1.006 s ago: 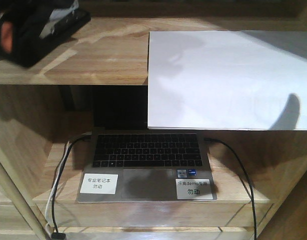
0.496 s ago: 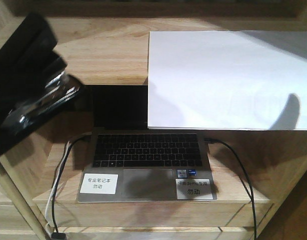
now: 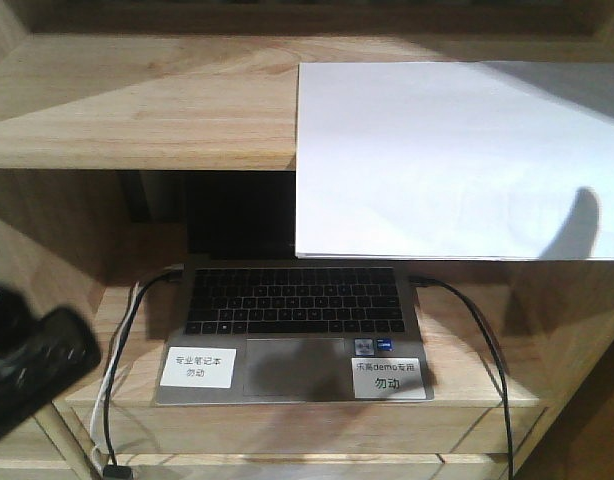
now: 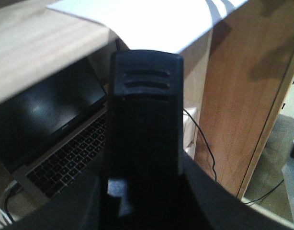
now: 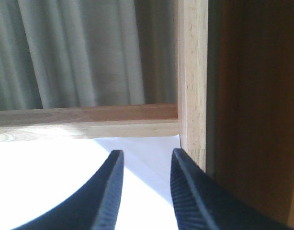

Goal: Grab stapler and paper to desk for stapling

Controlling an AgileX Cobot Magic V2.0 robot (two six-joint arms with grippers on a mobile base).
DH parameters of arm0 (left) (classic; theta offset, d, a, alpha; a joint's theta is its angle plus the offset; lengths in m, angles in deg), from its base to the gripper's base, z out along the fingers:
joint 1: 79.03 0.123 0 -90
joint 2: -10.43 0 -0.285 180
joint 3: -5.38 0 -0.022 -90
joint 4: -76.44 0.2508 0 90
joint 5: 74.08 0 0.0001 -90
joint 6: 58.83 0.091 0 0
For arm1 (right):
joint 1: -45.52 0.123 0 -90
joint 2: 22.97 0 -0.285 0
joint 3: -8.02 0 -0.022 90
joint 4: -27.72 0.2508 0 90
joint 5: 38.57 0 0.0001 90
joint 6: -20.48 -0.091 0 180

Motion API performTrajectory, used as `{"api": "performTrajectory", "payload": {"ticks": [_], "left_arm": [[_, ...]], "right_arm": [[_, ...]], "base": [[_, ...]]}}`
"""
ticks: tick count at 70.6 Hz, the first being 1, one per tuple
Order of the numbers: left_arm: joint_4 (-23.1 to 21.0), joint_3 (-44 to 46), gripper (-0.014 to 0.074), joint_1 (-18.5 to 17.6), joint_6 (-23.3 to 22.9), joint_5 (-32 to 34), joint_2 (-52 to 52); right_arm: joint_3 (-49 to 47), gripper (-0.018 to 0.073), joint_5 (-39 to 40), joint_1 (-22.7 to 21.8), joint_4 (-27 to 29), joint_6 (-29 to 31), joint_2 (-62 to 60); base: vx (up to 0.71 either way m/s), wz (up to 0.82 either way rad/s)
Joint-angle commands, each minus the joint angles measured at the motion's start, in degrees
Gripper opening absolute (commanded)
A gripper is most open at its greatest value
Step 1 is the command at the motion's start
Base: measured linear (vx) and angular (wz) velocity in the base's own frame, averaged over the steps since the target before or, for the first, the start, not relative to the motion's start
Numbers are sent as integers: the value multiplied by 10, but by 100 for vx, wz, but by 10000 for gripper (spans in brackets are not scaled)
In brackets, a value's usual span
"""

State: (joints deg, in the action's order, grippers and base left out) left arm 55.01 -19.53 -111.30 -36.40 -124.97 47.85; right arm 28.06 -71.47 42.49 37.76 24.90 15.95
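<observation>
Left wrist view: the stapler (image 4: 144, 139) is filling the middle of the picture, its black ridged end pointing toward the shelves. The left gripper (image 4: 147, 199) is clamping it from both sides, low beside the open laptop (image 4: 56, 139). The paper (image 3: 457, 160) is lying on the upper shelf (image 3: 147, 110), its near edge overhanging the laptop's screen. The right gripper (image 5: 147, 155) is hovering over the paper's corner by the back rail (image 5: 84, 117), its fingers (image 5: 111, 191) standing narrowly apart with nothing between them. Cables (image 3: 487, 350) are trailing from the laptop.
</observation>
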Motion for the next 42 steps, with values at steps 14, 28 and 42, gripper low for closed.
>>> {"api": "performTrajectory", "payload": {"ticks": [14, 28, 42], "left_arm": [[-21, -37, -7, -2, 2, 70, -65], [-21, -37, -6, -2, 2, 89, -65], [-21, -37, -6, -2, 2, 93, -65]], "right_arm": [[-16, 231, 41, -4, -1, 6, 8], [-16, 231, 41, -4, -1, 6, 8], [-16, 231, 41, -4, -1, 6, 8]], "base": [[0, 0], [0, 0], [0, 0]]}}
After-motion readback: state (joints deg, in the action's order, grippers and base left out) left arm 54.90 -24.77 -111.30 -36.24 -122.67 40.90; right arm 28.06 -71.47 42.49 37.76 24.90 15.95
